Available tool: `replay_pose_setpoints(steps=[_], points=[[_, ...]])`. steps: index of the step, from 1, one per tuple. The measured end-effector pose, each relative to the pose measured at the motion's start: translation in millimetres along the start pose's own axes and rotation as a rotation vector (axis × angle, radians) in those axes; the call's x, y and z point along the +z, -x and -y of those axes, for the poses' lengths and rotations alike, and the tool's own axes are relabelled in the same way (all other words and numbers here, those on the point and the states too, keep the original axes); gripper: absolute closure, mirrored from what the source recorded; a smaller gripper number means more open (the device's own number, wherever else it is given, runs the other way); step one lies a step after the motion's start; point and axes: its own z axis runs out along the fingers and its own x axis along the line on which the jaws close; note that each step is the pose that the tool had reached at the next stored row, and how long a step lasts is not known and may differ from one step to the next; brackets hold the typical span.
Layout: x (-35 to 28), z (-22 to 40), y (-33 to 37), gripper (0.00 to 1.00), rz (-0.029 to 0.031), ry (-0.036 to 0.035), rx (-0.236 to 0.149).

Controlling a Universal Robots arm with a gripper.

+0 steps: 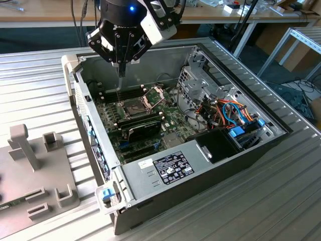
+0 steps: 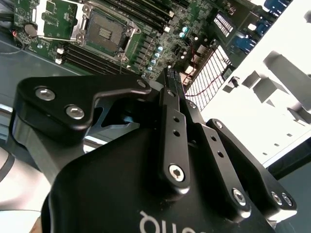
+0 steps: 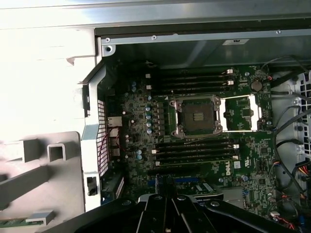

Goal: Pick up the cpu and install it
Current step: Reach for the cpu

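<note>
Black gripper (image 1: 120, 70), clenched, hangs above the open, seemingly empty socket (image 3: 197, 116); where the cpu lies cannot be told. Likely light, stiff, fragile: grasp opposite edges, sparing contacts.

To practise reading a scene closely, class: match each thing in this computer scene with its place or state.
Things:
1 gripper
2 socket frame
3 expansion card
4 grey fixture

Places or states:
A flipped open
B on the table, outside the case
C hovering above the motherboard
D black, sitting on the motherboard

Pairs: 1-C, 2-A, 3-D, 4-B
</note>
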Motion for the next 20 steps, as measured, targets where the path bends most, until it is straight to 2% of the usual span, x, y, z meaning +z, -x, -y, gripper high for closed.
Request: replay_pose_setpoints(steps=[6,20], points=[[-0.1,0.2,-2.7,0.89,0.0000,0.0000,0.000],[-0.4,1.1,-14.1,0.89,0.0000,0.0000,0.000]])
